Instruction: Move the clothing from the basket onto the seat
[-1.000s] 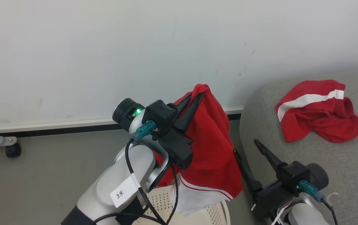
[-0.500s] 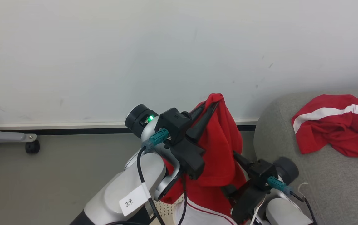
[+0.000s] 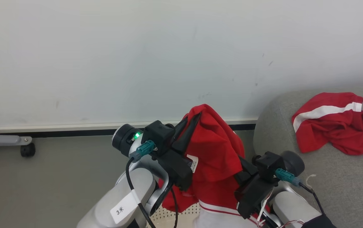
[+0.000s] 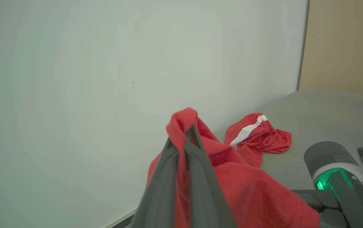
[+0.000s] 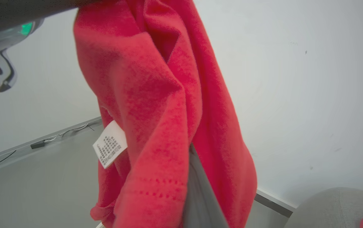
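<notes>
Two red pieces of clothing showed. One red top (image 3: 216, 148) hung in the air just over the basket (image 3: 168, 220), whose cream edge full of little holes peeked out at the bottom of the head view. The left gripper (image 3: 196, 117) held the top by its highest fold, its two dark fingers (image 4: 200, 180) pinched tight on the cloth. A small white label (image 3: 193, 163) hung from the top's side. The right gripper (image 3: 244, 166) was pushed into the lower part of the same top. The cloth covered its fingers, so I could not tell if they were wide or pinched. The other red piece (image 3: 333, 126), with a white stripe, lay crumpled on the grey seat (image 3: 342, 190), well apart from the held top. Behind them were a pale wall (image 3: 137, 63) and a grey floor (image 3: 58, 177), with a small black wheel (image 3: 27, 149) at the far left.
</notes>
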Available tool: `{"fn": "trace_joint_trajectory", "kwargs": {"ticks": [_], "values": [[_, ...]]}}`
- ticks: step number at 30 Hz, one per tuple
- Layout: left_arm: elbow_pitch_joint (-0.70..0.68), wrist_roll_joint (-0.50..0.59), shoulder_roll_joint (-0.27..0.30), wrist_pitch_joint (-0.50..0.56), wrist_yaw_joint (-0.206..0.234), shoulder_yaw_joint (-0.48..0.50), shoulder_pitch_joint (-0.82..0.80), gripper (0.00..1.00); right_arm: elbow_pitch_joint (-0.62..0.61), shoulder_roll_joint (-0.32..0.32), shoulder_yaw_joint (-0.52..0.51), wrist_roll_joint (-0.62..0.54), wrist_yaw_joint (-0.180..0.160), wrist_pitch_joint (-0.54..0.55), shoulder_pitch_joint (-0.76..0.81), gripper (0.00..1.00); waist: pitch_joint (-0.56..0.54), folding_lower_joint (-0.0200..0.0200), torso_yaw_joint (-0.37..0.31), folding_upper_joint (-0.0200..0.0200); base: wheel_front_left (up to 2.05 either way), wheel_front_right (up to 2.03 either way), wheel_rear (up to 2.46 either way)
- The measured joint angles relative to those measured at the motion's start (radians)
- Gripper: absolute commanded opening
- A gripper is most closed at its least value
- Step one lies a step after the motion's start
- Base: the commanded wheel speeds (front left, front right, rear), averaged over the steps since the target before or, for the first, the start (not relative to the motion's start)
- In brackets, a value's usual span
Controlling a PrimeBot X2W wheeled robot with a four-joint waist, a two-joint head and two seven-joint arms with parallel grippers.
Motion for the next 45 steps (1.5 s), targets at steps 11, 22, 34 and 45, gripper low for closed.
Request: {"fn": "trace_joint_trajectory", "kwargs": {"ticks": [11, 22, 34, 45], "values": [[-0.001, -0.018, 0.022, -0.011, 0.034, 0.019, 0.087, 1.00, -0.034, -0.090, -0.035, 0.019, 0.000, 0.000, -0.036, 0.00, 0.006, 0.0000, -0.075, 0.0000, 0.00, 0.00, 0.00], [-0.010, -0.028, 0.015, -0.025, 0.042, 0.009, 0.168, 1.00, -0.100, -0.188, -0.077, 0.019, 0.000, 0.003, -0.037, 0.00, 0.008, 0.0000, -0.192, 0.0000, 0.00, 0.00, 0.00], [-0.028, -0.029, -0.001, -0.028, 0.051, -0.016, 0.186, 1.00, -0.180, -0.270, -0.117, 0.019, -0.008, 0.037, -0.036, 0.00, 0.021, 0.0000, -0.334, 0.0000, 0.00, 0.00, 0.00], [-0.035, -0.015, -0.012, -0.035, 0.051, -0.053, 0.184, 1.00, -0.224, -0.342, -0.194, 0.051, -0.021, 0.063, -0.039, 0.00, 0.083, 0.0000, -0.399, 0.0000, 0.00, 0.00, 0.00]]}}
